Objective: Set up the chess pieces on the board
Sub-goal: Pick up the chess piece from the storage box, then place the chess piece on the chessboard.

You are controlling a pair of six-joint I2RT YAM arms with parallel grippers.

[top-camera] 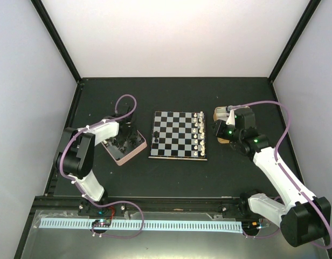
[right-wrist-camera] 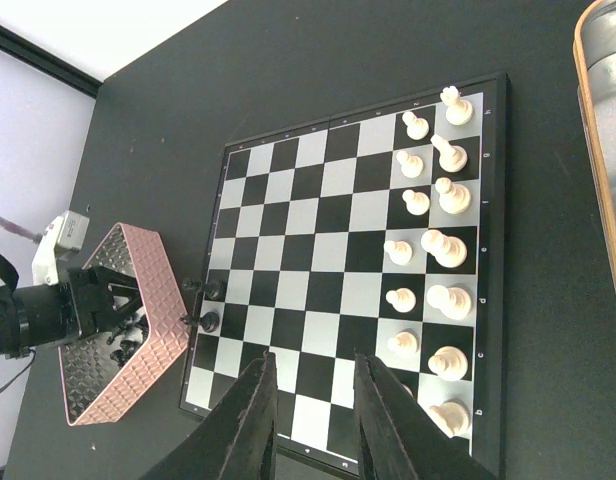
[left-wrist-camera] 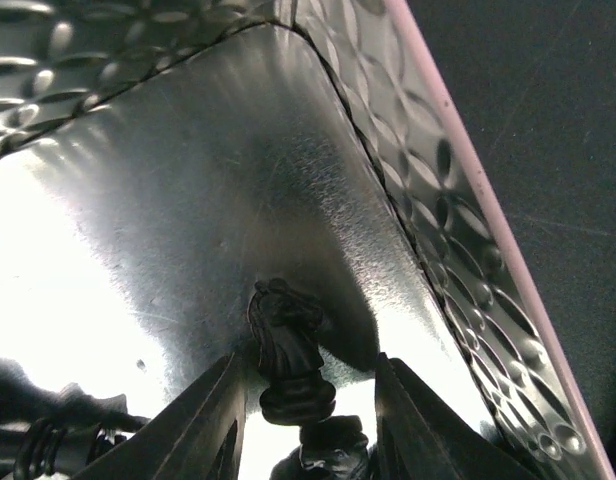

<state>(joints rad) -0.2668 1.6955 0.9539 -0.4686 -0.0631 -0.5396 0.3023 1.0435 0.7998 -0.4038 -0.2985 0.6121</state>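
Black tabletop [top-camera: 171, 97] carries a small square chessboard with black and pale silvery checks [top-camera: 174, 129] at its middle, with a pink-rimmed square tin of embossed metal [top-camera: 135, 154] just beside its left edge and a gold-rimmed square tin [right-wrist-camera: 580, 150] near its right edge. Most of the tiny black chess pieces [top-camera: 122, 143] lie inside the pink-rimmed tin. Two black pieces [right-wrist-camera: 208, 306] stand upright on the board's left edge column. Tiny white pieces [right-wrist-camera: 428, 250] fill the two columns on the board's right side. The left arm's fingers [left-wrist-camera: 203, 430] reach down into the pink-rimmed tin, parted either side of a black knight [left-wrist-camera: 286, 335] lying on its side on the shiny floor. A gap shows between the knight and one finger, so it is not pinched. The right arm's fingers [right-wrist-camera: 250, 420] hover to the right of the board, slightly apart and holding nothing.
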